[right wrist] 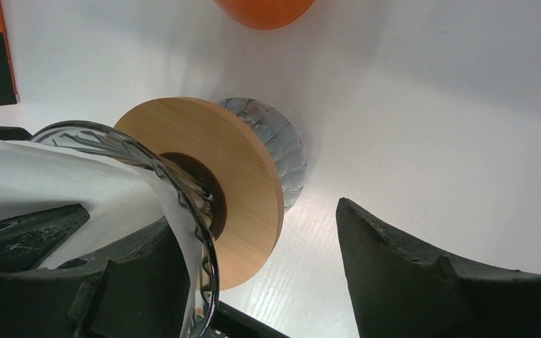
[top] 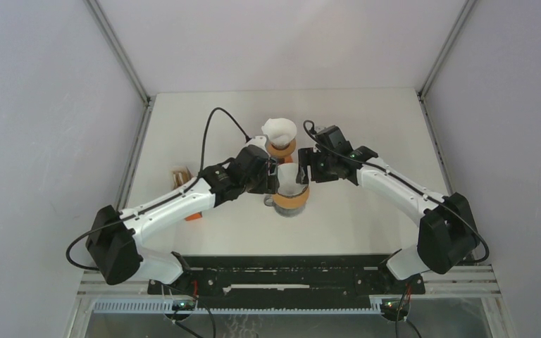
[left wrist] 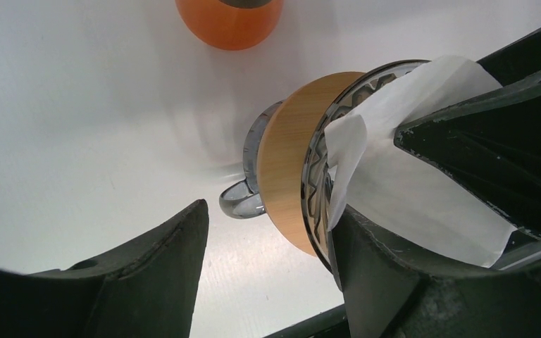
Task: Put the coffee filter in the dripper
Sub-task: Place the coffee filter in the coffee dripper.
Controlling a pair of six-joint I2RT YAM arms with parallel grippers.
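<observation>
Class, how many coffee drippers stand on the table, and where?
2. The near dripper stands between the left gripper and right gripper, paper filter inside; the far dripper stands just behind it, also holding a filter. Arms may hide others.

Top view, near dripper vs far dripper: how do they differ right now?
1. The near dripper has the left gripper and right gripper at its rim, jaws open; the far dripper stands free.
2. The far filter stands open above its dripper; the near filter is crowded by fingers, and one flap seems to lap over the rim.
Shared: wooden collar, white paper filter.
</observation>
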